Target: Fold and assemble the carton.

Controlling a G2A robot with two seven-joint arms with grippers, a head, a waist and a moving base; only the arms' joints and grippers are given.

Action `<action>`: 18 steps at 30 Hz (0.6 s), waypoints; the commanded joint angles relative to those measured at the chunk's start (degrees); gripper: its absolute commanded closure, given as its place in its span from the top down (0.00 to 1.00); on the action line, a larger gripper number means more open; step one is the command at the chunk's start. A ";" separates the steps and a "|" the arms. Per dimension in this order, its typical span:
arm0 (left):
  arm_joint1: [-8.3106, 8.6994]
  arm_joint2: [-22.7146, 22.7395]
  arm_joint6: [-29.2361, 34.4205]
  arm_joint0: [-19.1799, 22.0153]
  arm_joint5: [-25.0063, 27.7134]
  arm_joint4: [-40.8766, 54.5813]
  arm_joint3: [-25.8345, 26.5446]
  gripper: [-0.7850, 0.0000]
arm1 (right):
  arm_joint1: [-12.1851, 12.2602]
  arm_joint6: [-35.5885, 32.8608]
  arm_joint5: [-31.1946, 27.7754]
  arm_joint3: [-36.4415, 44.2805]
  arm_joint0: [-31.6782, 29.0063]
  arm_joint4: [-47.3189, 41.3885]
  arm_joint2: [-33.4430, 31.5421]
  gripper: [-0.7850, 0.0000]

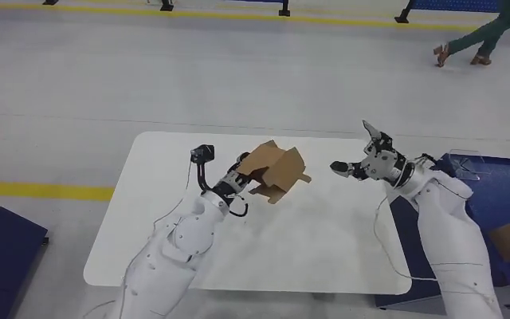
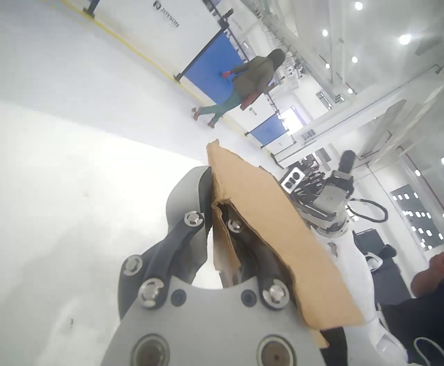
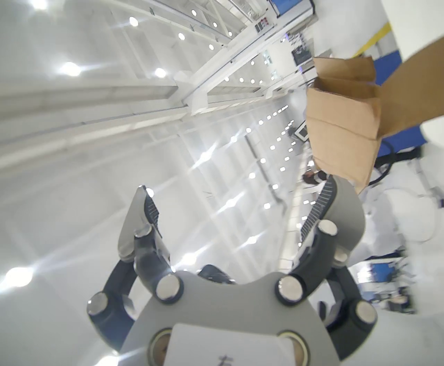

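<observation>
A dark logo with a line of capital lettering stands on the white wall panel (image 2: 166, 17). A white label (image 3: 225, 343) at the base of the right gripper (image 3: 237, 189) bears a cut-off, unreadable dark mark.

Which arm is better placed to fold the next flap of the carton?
Right. The right jaws stand open and empty beside the carton, facing it; the left jaws are shut on it and probably must hold it steady.

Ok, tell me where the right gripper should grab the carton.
Probably grip the free flap of the carton that juts toward the right gripper, approaching from that side; the left gripper clamps the opposite edge, and the thin flap suits the open jaws.
</observation>
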State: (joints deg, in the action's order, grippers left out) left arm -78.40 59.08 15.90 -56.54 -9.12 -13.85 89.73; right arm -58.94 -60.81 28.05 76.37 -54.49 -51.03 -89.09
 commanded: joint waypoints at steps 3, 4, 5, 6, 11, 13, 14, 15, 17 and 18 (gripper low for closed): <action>-0.08 3.06 23.68 5.46 -19.62 20.15 -3.32 0.00 | 1.47 -7.27 -6.53 -0.82 -0.27 7.87 -3.01 1.00; -0.05 3.78 25.97 6.14 -21.55 22.58 -4.03 0.00 | 1.75 -8.92 -7.71 -1.30 -0.35 9.13 -3.41 1.00; -0.11 4.20 28.67 6.39 -24.01 25.95 -5.22 0.00 | 1.98 -10.70 -8.53 -1.73 -0.44 10.19 -3.46 1.00; -0.13 4.22 31.84 7.14 -25.94 28.42 -6.02 0.00 | 2.15 -12.49 -8.91 -2.41 -0.50 10.49 -3.42 1.00; -0.32 3.49 34.61 8.99 -30.22 33.11 -9.02 0.00 | 2.24 -18.37 -9.16 -2.82 -1.59 10.00 -0.61 1.00; -0.52 2.89 35.62 9.62 -31.66 35.46 -9.87 0.00 | 2.17 -19.55 -8.02 -2.41 -2.17 9.18 0.67 1.00; -0.61 2.63 36.45 10.03 -32.39 36.73 -10.49 0.00 | 2.15 -19.89 -7.57 -2.24 -2.50 9.30 1.48 1.00; -0.69 2.46 37.14 10.49 -33.12 38.01 -11.24 0.00 | 2.12 -20.53 -7.30 -2.10 -2.73 9.06 2.15 1.00; -0.81 1.64 36.56 11.43 -33.38 38.18 -12.03 0.00 | 2.02 -21.27 -6.52 -2.43 -3.08 7.55 3.02 1.00; -0.89 0.82 36.49 11.65 -33.73 38.08 -12.27 0.00 | 1.95 -21.45 -6.02 -2.49 -3.27 6.55 3.48 1.00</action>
State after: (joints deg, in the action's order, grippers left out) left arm -79.21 60.88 52.79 -45.20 -42.58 24.61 77.77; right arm -56.91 -82.02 21.45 74.01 -57.57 -43.19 -86.10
